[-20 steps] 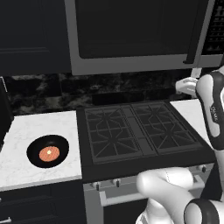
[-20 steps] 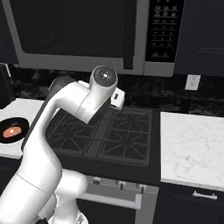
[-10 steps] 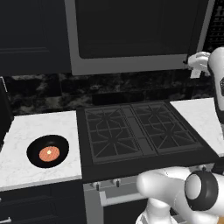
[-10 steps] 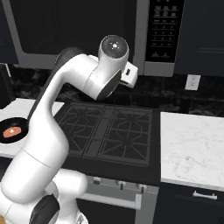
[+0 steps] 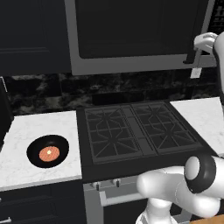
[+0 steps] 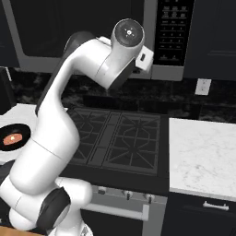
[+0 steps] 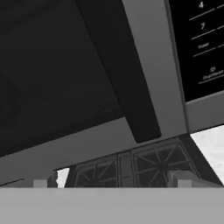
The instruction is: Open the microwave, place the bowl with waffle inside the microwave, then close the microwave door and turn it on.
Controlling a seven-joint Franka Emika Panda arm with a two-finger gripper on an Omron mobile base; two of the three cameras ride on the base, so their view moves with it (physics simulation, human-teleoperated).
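The microwave [image 5: 131, 35] hangs above the stove, and its door [image 7: 48, 65] is closed. My gripper [image 7: 114, 180] is open, fingertips [image 7: 46, 179] far apart with nothing between them. It hovers close in front of the black vertical bar handle [image 7: 120, 74], near the handle's lower end. In the left base view the gripper [image 5: 197, 43] sits at the door's right edge. The dark button panel [image 6: 173, 32] lies just right of the handle. The black bowl [image 5: 48, 151] rests on the white counter left of the stove, with the orange-brown waffle [image 5: 49, 153] inside it.
A black gas stove [image 5: 135, 131] sits below the microwave. White marble counters flank it on the left [image 5: 26, 131] and on the right [image 6: 203, 152]. Dark cabinets [image 5: 30, 35] surround the microwave, and a wall outlet [image 6: 203, 86] is on the backsplash.
The arm has swung upward from stove height to the microwave door's right edge, bringing the hand up to the handle. Bowl and waffle have not moved.
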